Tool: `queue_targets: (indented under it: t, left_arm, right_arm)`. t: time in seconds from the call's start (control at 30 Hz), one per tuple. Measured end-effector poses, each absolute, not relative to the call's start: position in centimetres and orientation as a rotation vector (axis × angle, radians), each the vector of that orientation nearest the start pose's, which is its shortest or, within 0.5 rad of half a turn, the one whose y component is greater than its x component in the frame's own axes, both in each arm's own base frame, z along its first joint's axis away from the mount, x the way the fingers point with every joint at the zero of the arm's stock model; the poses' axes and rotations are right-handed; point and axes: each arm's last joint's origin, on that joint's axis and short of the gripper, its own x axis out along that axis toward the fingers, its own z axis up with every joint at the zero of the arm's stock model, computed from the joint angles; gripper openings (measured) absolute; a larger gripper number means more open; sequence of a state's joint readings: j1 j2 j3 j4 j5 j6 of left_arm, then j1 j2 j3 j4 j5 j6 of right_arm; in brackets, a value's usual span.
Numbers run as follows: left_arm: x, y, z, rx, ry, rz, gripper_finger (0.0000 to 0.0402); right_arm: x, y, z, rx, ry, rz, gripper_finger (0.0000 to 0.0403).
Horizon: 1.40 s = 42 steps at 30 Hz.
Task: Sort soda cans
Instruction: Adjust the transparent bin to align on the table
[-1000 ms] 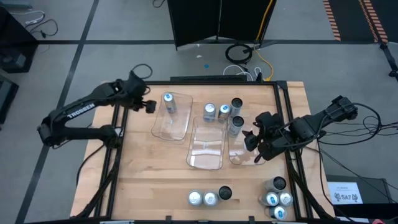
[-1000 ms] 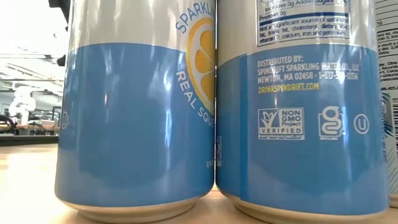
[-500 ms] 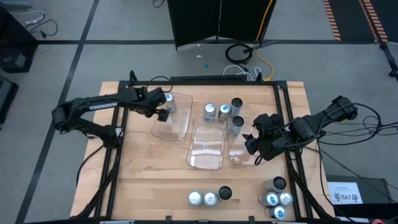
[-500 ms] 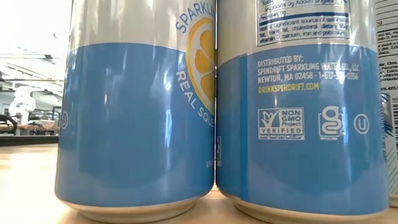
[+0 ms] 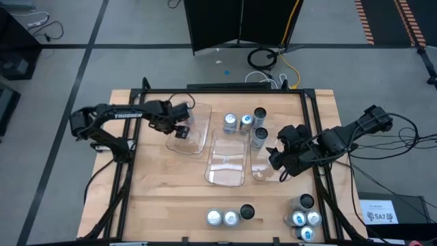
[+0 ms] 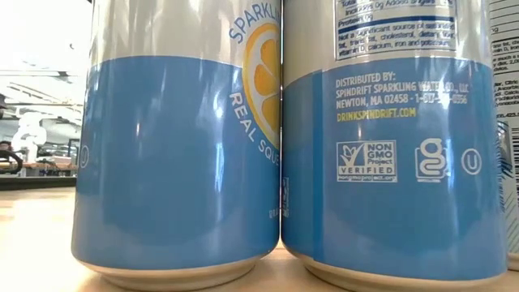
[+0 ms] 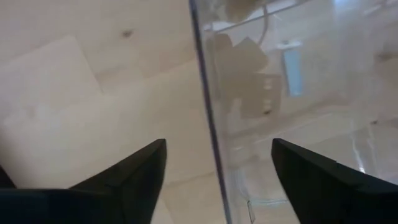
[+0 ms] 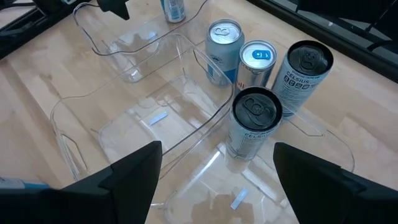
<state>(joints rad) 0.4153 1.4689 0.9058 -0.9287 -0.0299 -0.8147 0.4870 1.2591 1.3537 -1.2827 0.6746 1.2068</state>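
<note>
My left gripper [image 5: 181, 126] [image 7: 217, 180] points down, open, at the left clear tray [image 5: 193, 137]. Its fingers stand on either side of the tray's left wall [image 7: 208, 118] without visibly touching it. One soda can [image 8: 173, 7] stands in that tray; the high view hides it under the gripper. Three cans [image 5: 246, 122] stand on the table behind the middle tray [image 5: 225, 164], and a dark-topped one [image 8: 255, 121] stands at the far end of the right tray [image 5: 265, 169]. My right gripper [image 5: 278, 158] [image 8: 214, 186] hovers open over the right tray.
Three cans [image 5: 231, 217] stand at the table's near edge, and several more [image 5: 305, 217] sit at the near right corner. Two blue cans [image 6: 178, 162] fill the low view and block it. Bare wood lies between the trays and the near cans.
My left gripper has shifted a little to the right and gone down to the left tray. It has tipped over so that it now points down. My right gripper has stayed where it was.
</note>
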Motion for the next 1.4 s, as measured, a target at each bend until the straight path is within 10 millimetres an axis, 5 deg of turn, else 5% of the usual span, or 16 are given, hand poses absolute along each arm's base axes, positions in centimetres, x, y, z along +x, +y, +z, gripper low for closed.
queue_targets:
  t: [0.33, 0.67, 1.0, 1.4]
  left_arm:
    - [21.9, 9.0, 18.4, -0.925, 1.287, 0.951, 0.0152]
    - [22.3, 7.9, 18.4, -0.936, 1.282, 0.957, 0.007]
    - [22.5, 6.8, 18.4, -0.919, 1.294, 0.945, 0.0022]
    - [22.4, 4.4, 18.4, -0.974, 1.352, 1.003, 0.0017]
  right_arm:
    - [19.5, 8.3, 35.4, 0.439, 0.722, -0.687, 0.0302]
    - [19.5, 8.3, 35.4, 0.43, 0.726, -0.683, 0.0302]
    - [19.5, 8.3, 35.4, 0.415, 0.731, -0.677, 0.0302]
    - [19.5, 8.3, 35.4, 0.413, 0.732, -0.676, 0.0302]
